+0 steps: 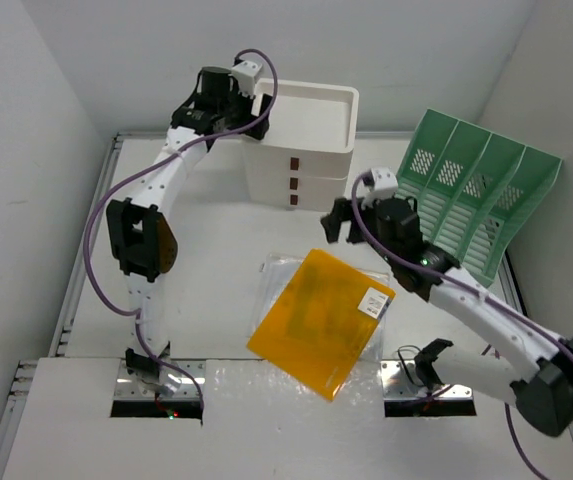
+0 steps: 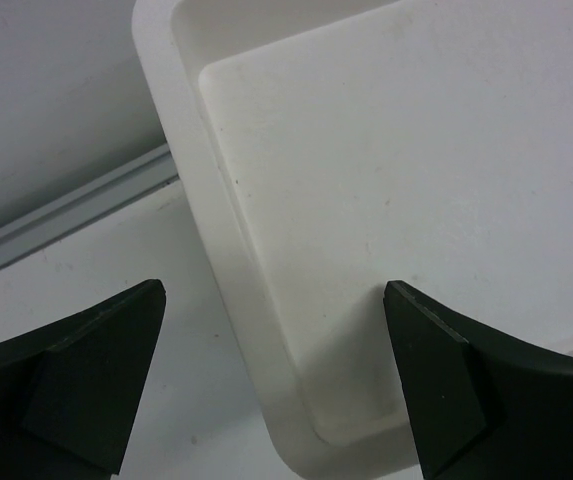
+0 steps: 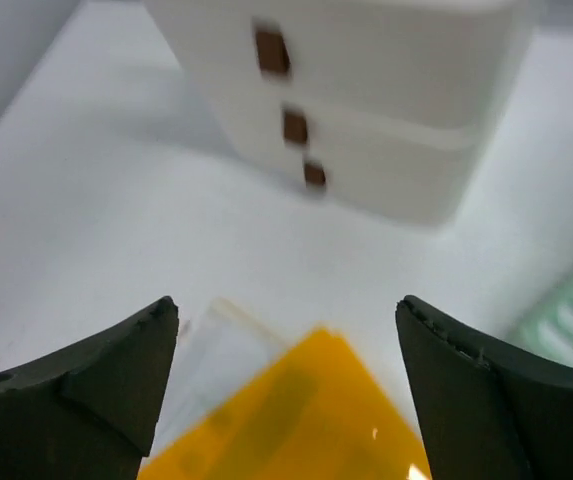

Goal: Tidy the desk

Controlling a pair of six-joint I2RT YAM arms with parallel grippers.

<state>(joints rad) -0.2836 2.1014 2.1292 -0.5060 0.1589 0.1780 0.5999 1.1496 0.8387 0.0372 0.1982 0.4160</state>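
Jaws wide; left hand [image 2: 274, 292] over drawer box [image 1: 306, 130]; right hand [image 3: 288, 305] by folder [image 1: 316, 320].

No text, brand or number can be read in any view. A small white label [image 1: 373, 303] is seen on the orange folder [image 1: 311, 325], but its print is too small to be made out. On the brown squares [image 1: 293, 183] of the white drawer box [image 1: 321, 165] no lettering can be told.

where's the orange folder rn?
In the top view the orange folder lies flat on the desk, overlapping a clear sleeve, in front of the white drawer box and close by the right gripper.
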